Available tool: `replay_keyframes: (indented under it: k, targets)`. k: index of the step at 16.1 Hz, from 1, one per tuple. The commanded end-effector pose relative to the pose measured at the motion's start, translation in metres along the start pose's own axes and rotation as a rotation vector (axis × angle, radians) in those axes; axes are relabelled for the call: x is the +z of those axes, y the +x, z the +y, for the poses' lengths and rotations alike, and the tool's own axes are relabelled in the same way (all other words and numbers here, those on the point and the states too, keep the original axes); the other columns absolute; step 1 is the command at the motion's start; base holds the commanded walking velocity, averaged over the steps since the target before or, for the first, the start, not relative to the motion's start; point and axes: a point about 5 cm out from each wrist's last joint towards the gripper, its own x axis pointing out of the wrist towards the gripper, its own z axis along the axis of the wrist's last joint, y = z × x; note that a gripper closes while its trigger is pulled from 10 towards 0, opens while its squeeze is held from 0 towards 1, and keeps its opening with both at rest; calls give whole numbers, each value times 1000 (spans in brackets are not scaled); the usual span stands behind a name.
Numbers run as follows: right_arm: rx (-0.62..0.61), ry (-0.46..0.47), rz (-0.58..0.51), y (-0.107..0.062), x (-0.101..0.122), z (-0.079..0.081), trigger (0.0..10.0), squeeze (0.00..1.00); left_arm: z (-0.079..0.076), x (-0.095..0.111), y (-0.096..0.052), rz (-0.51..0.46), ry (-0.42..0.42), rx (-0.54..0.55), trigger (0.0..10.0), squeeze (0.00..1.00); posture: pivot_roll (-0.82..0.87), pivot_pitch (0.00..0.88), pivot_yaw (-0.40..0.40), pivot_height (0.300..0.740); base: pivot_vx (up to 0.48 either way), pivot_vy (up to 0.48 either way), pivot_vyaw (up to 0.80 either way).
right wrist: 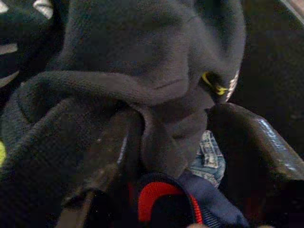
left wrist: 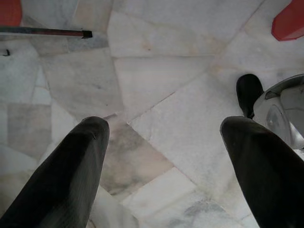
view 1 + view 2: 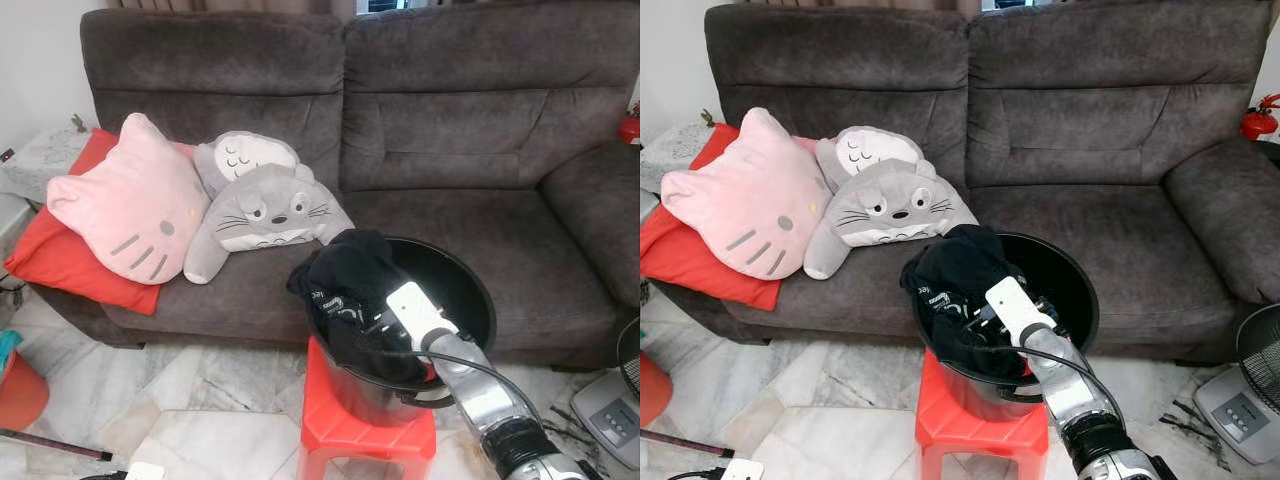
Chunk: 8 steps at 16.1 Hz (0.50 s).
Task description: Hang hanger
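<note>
Sofa: dark grey, two seats, along the back of the scene.
Marble floor: pale, veined slabs in front of the sofa.
Red cushion: at the sofa's left end, under the pink one.
Pink cat-face cushion: leaning on the left seat, touching the grey plush.
Grey plush cushion: beside the pink cushion, on the front half of the left seat.
Black bucket: round, standing on a red stool just in front of the sofa's front edge.
Dark clothes: heaped in the bucket, spilling over its left rim; a scrap of blue denim and a red-trimmed piece among them in the right wrist view.
Right gripper: reached down into the bucket, fingers partly parted with dark fleece fabric bunched between them; firm grasp cannot be told.
Left gripper: hanging over the floor, fingers wide apart, holding nothing.
Hanger: cannot be made out anywhere among the clothes.
</note>
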Motion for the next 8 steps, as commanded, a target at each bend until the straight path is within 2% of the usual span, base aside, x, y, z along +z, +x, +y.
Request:
replay_keyframes:
  k: [1, 8]
  targets:
    - [5, -4, -19, 2, 6, 1, 0, 0, 7, -1, -1, 2, 13, 17, 10000, 0, -167, 0, 77, 732, 0, 0, 0]
    - [25, -6, -17, 5, 5, 8, 0, 0, 10, 2, 0, 2, 31, 20, 10000, 0, -165, 0, 89, 732, 0, 0, 0]
